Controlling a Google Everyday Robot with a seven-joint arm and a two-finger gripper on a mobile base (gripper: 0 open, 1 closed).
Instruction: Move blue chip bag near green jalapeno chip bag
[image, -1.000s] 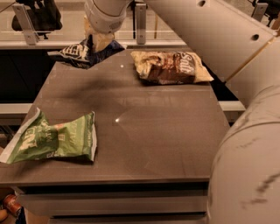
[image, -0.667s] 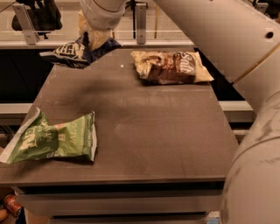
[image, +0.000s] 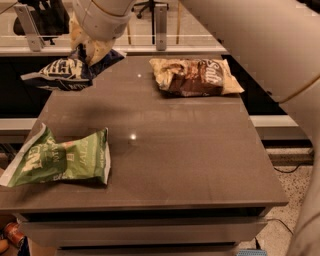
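Gripper hangs at the top left of the view, over the far left corner of the table, w/ its pale cream fingers pinched shut on the top edge of the blue chip bag. That bag is held up off the surface. It is dark navy foil, crinkled and glossy, w/ white lettering, and it tilts so its flat sealed end points left, out past the table's left edge.

Green jalapeno chip bag lies flat at the near left of the table, well apart from the blue one. It is light green w/ white lettering and white edges, wrinkled, roughly rectangular, and its left end sticks out over the table edge.

Brown-and-tan bag lies at the far side, right of centre. It is puffy and creased, w/ white script on the front.

Tabletop is a smooth dark grey-brown slab, squared off, faintly reflective, w/ a small bright glint near the middle and a thick front edge below.

Robot's arm sweeps across the top right: broad, rounded, matte off-white casing. Beyond the table are a pale ledge and an upright metal post. Speckled floor shows at right.
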